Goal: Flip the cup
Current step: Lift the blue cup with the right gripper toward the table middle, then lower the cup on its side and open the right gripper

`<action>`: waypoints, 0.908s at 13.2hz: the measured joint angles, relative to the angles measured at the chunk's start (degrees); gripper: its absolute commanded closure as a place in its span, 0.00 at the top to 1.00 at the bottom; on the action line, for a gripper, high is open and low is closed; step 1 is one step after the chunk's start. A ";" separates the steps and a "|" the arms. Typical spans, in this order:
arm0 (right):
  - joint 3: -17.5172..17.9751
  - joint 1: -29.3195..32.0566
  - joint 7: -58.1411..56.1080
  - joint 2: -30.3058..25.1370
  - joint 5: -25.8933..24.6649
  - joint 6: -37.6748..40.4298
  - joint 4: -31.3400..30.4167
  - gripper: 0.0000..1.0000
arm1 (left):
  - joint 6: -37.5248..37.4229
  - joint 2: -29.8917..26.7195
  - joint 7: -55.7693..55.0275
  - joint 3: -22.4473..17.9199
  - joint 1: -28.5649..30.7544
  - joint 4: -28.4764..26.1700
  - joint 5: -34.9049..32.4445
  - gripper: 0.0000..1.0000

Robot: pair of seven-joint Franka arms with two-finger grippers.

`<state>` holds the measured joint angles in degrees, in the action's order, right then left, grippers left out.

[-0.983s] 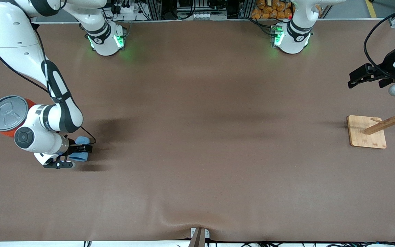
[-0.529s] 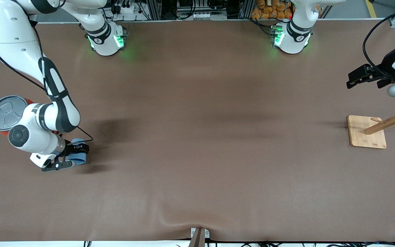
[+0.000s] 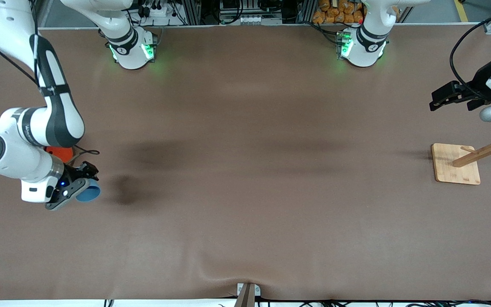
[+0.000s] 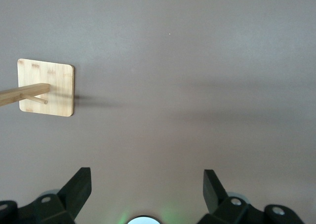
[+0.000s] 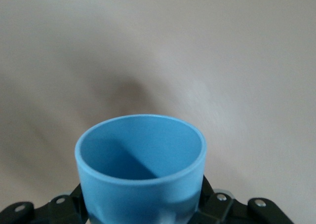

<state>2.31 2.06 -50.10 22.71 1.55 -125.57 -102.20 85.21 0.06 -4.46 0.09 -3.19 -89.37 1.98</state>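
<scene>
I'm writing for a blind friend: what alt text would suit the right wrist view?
A small light-blue tapered plastic cup fills the lower middle, its open mouth facing the camera and its inside empty. The right gripper is shut on the cup, holding it above the plain brown table, where the cup's soft shadow falls.

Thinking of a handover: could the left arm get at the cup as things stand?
Probably not. The cup is held up in the right gripper at the right arm's end; the left gripper, open, waits over the other end above bare table.
</scene>
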 measured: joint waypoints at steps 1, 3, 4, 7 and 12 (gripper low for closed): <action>1.67 -0.16 -3.63 -0.27 0.55 0.02 0.04 0.45 | 0.00 0.00 0.00 0.00 0.00 0.00 0.01 1.00; 5.58 -0.74 -8.25 -0.29 0.82 -0.33 0.55 0.44 | 0.00 0.00 0.00 0.00 0.00 0.00 0.01 1.00; 7.88 -1.37 -9.39 -0.29 0.84 -0.90 0.74 0.44 | 0.00 0.00 0.00 0.00 0.01 0.00 0.07 1.00; 11.56 -7.67 -10.12 -0.27 0.84 -4.50 0.81 0.47 | 0.00 0.15 0.00 0.00 0.01 0.00 0.28 1.00; 11.59 -20.07 -9.48 4.39 0.57 -13.19 0.66 0.48 | 0.00 0.40 0.00 0.00 0.03 -0.01 0.52 1.00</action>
<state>13.90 -18.02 -59.58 27.09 2.12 -138.76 -101.54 85.21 0.47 -4.46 0.09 -3.16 -89.38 2.49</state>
